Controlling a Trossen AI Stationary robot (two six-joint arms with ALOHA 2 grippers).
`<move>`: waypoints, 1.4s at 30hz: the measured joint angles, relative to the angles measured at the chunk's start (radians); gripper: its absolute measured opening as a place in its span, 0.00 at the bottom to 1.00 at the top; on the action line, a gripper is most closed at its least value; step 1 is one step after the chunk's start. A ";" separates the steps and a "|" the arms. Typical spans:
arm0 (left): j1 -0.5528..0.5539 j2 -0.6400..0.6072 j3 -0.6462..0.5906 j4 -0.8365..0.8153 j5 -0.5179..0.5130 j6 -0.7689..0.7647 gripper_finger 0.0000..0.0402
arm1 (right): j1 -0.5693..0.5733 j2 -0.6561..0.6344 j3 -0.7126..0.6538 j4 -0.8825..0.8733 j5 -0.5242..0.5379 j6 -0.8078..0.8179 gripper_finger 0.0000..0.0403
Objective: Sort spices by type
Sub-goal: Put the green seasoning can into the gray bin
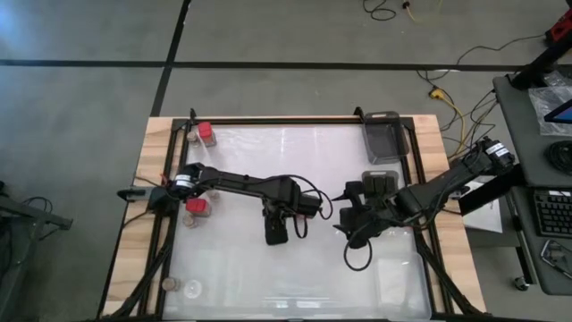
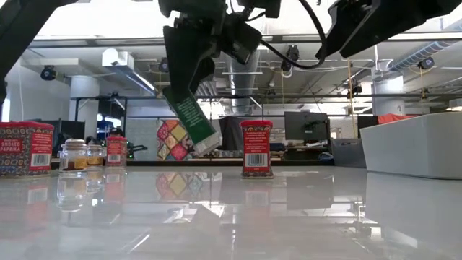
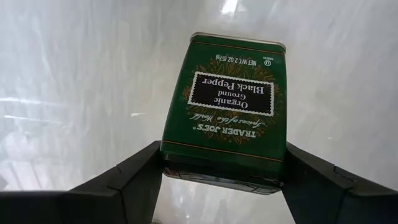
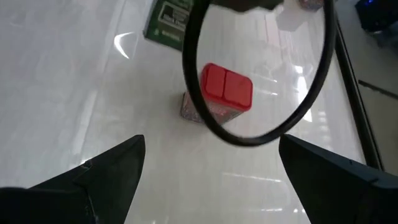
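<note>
Tabletop: three red tins (image 2: 256, 148), several jars (image 2: 73, 155), one lifted green tin (image 3: 227, 109).

An open-plan lab or office, it seems — exposed ceiling ducts (image 2: 119, 61), desk monitors (image 2: 303, 124) behind the worktop (image 1: 161, 143), a keyboard (image 1: 552, 213) and loose floor cables (image 1: 447, 98) alongside.

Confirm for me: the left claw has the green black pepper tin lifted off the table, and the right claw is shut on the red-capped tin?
Not quite. The left claw does hold the black pepper tin off the table, but the right claw is open and empty. The right wrist view shows the red-capped tin standing free on the table beyond its fingers.
</note>
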 joint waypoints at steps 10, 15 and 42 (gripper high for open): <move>0.042 0.058 -0.002 -0.034 -0.001 0.080 0.65 | 0.000 0.000 -0.002 -0.001 0.000 0.068 0.90; 0.040 0.080 -0.002 -0.034 -0.002 0.128 0.65 | 0.000 0.000 -0.002 0.000 0.000 0.092 0.90; 0.104 -0.044 -0.179 -0.031 -0.339 0.196 0.65 | -0.005 0.001 -0.001 0.016 0.095 0.144 0.90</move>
